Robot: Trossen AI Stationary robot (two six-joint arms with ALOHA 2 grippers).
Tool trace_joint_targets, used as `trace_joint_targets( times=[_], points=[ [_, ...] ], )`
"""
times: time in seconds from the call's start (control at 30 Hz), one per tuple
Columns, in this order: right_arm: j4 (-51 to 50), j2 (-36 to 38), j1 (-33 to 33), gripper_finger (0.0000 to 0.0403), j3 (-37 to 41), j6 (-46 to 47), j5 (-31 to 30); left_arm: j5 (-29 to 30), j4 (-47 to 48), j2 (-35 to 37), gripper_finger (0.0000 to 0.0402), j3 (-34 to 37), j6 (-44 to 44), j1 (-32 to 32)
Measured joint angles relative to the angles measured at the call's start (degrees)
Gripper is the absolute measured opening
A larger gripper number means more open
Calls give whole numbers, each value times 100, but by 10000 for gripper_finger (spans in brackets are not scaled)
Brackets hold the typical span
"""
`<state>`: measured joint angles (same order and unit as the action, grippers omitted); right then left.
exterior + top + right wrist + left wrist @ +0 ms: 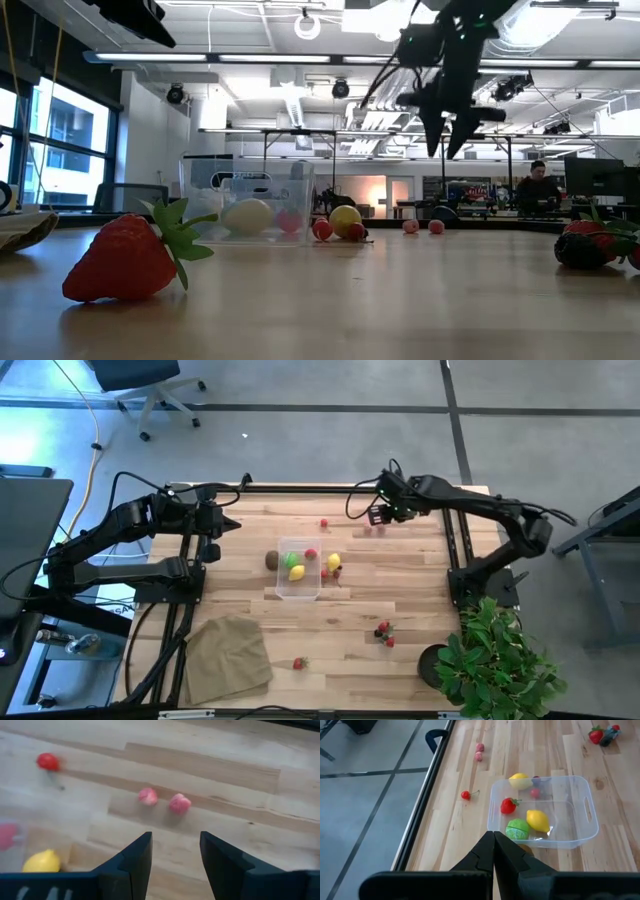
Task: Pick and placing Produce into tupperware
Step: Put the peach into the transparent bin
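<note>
Grey floor (300,440), office chair (150,385)

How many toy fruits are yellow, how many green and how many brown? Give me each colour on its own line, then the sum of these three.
Yellow lemons: 2
Green ball: 1
Brown kiwi: 1
Total: 4

Arms: you see two black jointed arms, matte housings, mounted on black frames.
Cables: black cables loop behind the right gripper (378,513).
Fingers: the left gripper (493,836) has dark, wedge-shaped fingers.
Marking: a green light glows just behind your right gripper.
</note>
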<state>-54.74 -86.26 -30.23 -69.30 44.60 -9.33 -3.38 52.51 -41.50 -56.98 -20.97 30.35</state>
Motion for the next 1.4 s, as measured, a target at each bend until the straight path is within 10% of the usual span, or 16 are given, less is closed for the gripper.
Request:
trace_joint_targets(
  times=[0.5,1.4],
  points=[
    [458,-1528,-95,156,0,1062,-74,0,-1,-1,1,0,0,1],
    [643,-1674,-88,156,92,3259,-596,2,0,0,1,-1,0,0]
  ],
)
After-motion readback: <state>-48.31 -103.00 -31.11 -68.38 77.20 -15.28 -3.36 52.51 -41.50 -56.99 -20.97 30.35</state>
